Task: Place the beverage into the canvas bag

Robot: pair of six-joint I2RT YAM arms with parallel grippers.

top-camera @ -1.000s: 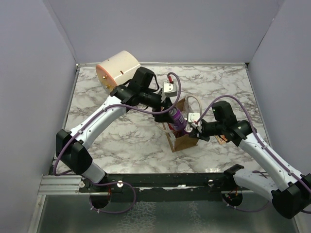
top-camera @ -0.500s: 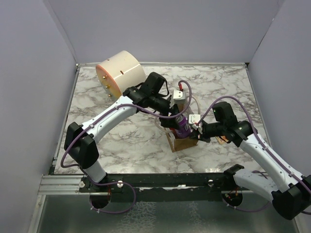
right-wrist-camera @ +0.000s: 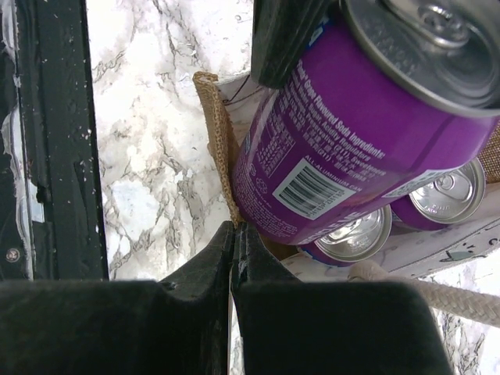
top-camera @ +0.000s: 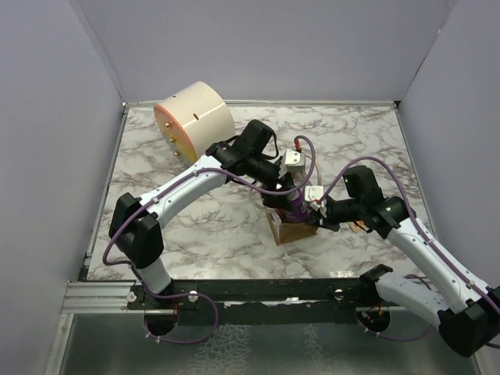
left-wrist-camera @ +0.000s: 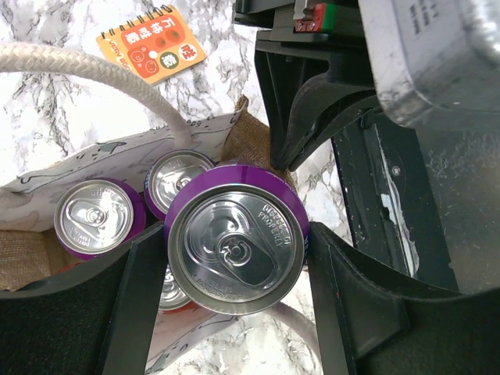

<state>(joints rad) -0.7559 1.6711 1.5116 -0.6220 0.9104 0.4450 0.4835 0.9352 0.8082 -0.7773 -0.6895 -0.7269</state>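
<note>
clasps the purple beverage can (left-wrist-camera: 236, 248) upright in the wide-spread left hand (top-camera: 291, 205) just above the canvas bag (top-camera: 295, 231) on the table (top-camera: 195, 219), over other cans (left-wrist-camera: 100, 217) inside, right hand (right-wrist-camera: 233, 234) pinched shut on the bag's burlap rim.

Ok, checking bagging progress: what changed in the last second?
The left tool carried the purple can toward the near right, lower over the bag, still gripping it. The right tool stayed pinched on the bag's edge; bag and cream cylinder unmoved.
</note>
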